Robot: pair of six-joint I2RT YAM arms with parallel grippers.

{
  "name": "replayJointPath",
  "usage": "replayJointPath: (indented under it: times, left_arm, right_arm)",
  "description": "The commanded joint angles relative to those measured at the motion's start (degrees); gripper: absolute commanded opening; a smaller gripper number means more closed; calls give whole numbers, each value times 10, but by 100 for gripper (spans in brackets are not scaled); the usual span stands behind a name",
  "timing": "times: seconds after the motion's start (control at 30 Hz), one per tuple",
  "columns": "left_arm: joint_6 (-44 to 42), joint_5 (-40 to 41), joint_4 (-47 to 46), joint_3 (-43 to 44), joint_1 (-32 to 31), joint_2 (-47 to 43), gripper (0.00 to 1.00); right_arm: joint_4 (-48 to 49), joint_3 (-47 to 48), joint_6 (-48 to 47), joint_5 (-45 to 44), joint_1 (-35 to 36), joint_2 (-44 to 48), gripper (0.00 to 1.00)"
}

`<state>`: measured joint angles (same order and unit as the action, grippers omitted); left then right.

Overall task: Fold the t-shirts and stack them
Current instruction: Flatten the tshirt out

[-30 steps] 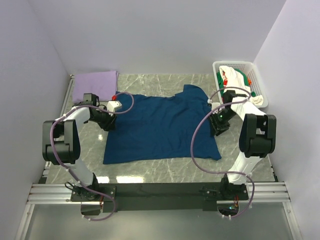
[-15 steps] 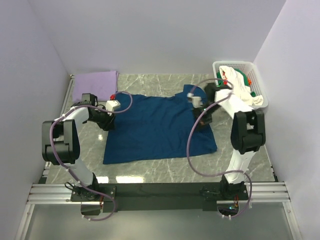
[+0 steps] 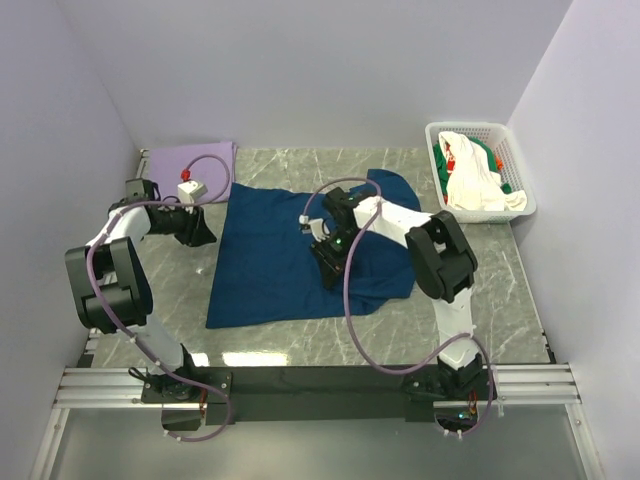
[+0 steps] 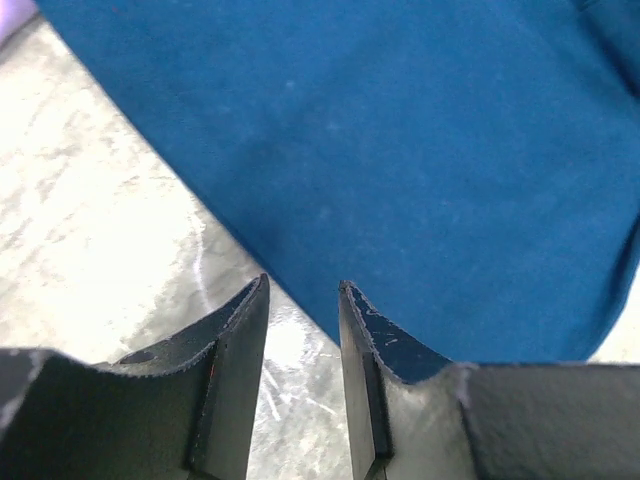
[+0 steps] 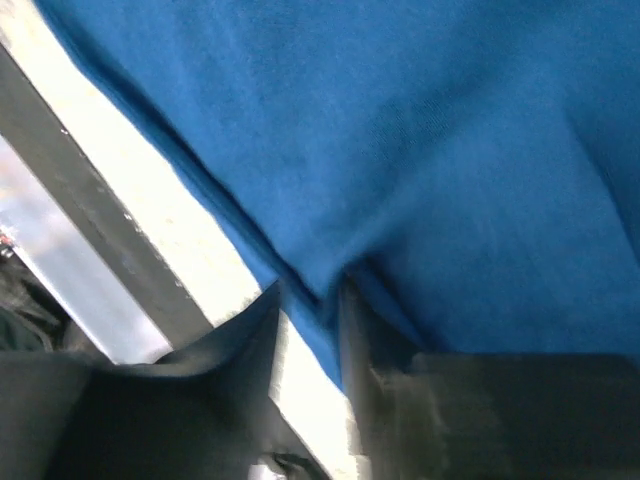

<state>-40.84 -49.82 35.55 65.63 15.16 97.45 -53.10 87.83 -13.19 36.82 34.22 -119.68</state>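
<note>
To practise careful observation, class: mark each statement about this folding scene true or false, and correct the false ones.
1. The blue t-shirt lies on the table. True.
2. The basket stands at the table's far left corner. False: it stands at the far right.
3. A folded purple t-shirt lies at the far left corner. True.
4. The basket is empty. False: it holds white and green clothes.
5. The left end effector hangs over the basket. False: it is at the blue t-shirt's left edge.
</note>
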Motion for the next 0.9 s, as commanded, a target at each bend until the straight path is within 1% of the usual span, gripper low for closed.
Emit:
replayJointPath:
  times: [0.0,0.03,0.07,0.1,0.17,0.2,0.23,0.27,0.3,0.33,0.37,0.4,0.43,0.5,0.57,0.67,0.8,0.83,0.87]
  left_arm:
    - [-1,-32,12,-5,-2,-22,40]
    - [-6,-33,16,-5,-2,-22,41]
    - [-11,-34,16,-5,-3,-23,41]
    - [-15,-32,15,-7,-6,-27,42]
    - [-36,-24,18,-8,-15,-33,42]
    - [-47,-19,13,-16,-32,-46,42]
    - [-46,-11,1,-26,-43,-57,43]
    - [-42,8,-33,-37,-70,-69,43]
    - [-38,16,-54,-59,-87,-91,43]
    - [-40,23,-65,-68,-104,-100,43]
    - [-42,38,-85,-76,-140,-107,44]
    - [-36,44,-93,-84,-153,-114,44]
    - [-31,48,-99,-88,-176,-115,45]
    - [-27,53,-102,-84,-215,-113,45]
    - [-22,56,-107,-81,-235,-112,46]
    - [-18,63,-122,-83,-239,-114,47]
    - [-25,75,-122,-90,-239,-118,47]
    - [-25,76,-123,-93,-239,-120,47]
    - [-27,75,-123,-98,-239,-126,47]
  right_arm:
    - [-18,-5,-11,7,-46,67,46]
    - [-24,-13,-15,14,-63,112,51]
    - [-38,-18,-22,25,-105,136,53]
    - [-45,-30,-27,33,-127,159,59]
    - [-65,-48,-36,52,-175,211,59]
    - [-64,-78,-31,58,-224,227,58]
    - [-58,-99,-26,65,-253,254,56]
    - [-47,-120,-18,62,-275,264,54]
    - [-35,-155,-11,48,-315,273,53]
    - [-26,-172,-5,28,-328,279,52]
    - [-6,-186,8,6,-339,280,51]
    - [4,-208,16,-41,-356,279,50]
    - [16,-217,26,-57,-377,273,50]
    - [33,-233,47,-75,-399,263,51]
    - [42,-236,60,-76,-407,243,53]
    - [50,-230,76,-72,-408,214,56]
    - [63,-216,106,-87,-408,175,56]
    - [66,-211,111,-75,-408,171,55]
    - [68,-202,113,-66,-407,168,46]
